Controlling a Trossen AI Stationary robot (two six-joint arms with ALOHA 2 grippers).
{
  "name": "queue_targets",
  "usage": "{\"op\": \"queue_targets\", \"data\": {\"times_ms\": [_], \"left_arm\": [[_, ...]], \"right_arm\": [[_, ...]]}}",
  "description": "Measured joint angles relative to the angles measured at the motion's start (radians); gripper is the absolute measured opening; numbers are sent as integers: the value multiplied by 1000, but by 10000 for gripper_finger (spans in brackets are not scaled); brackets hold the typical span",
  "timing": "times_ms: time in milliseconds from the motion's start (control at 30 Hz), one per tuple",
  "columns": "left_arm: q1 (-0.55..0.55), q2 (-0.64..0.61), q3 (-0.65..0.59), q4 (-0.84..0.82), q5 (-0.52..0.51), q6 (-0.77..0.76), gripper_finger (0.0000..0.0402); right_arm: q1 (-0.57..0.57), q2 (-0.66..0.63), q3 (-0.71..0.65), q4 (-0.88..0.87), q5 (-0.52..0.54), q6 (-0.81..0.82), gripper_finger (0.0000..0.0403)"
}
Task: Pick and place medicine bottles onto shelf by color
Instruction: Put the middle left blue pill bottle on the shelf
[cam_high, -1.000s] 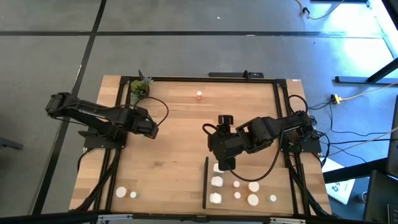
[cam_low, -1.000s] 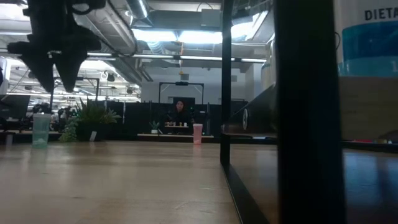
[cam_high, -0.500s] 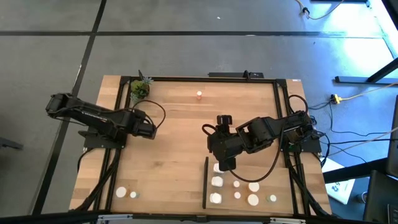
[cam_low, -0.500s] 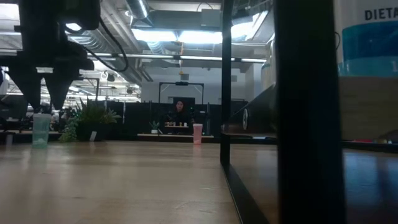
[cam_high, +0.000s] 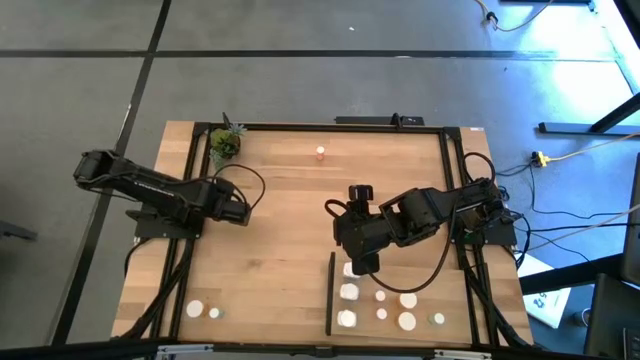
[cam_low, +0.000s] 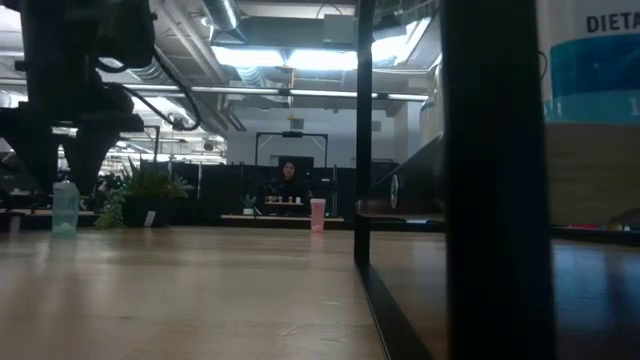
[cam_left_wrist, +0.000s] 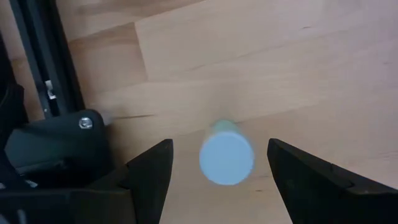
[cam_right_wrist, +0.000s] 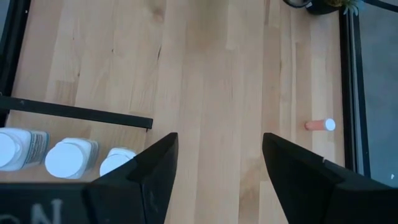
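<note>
Left gripper (cam_left_wrist: 217, 163) hung directly over an upright green bottle (cam_left_wrist: 226, 155), fingers apart, straddling it; right gripper's (cam_right_wrist: 217, 163) also apart, empty.

Left arm: reaching in from table's left edge, forearm roughly level, angled toward table middle.
Left gripper (cam_high: 243, 210): over left half of tabletop, pointing down; fingers (cam_left_wrist: 152, 163) spread apart, a small bottle (cam_left_wrist: 226, 155) standing between them, not touched.
Left gripper, low view (cam_low: 55, 175): hanging above the table surface, tips clear of the wood.
Right arm: coming in from right edge, folded at elbow, wrist turned toward table centre.
Right gripper (cam_high: 362, 265): near table middle, at the near-right quadrant's inner edge; fingers (cam_right_wrist: 155, 155) parted, nothing between them.
Contact: none seen on either gripper.
</note>
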Motion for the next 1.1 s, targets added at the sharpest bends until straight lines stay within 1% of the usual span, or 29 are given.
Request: {"op": "queue_targets", "data": {"times_ms": [467, 1100], "left_arm": [[0, 0, -16, 25, -32, 34, 250], [0, 0, -16, 29, -19, 34, 132]], "right_arm": [[0, 0, 0, 35, 0, 0, 236], [0, 0, 0, 63, 0, 1, 236]]}}
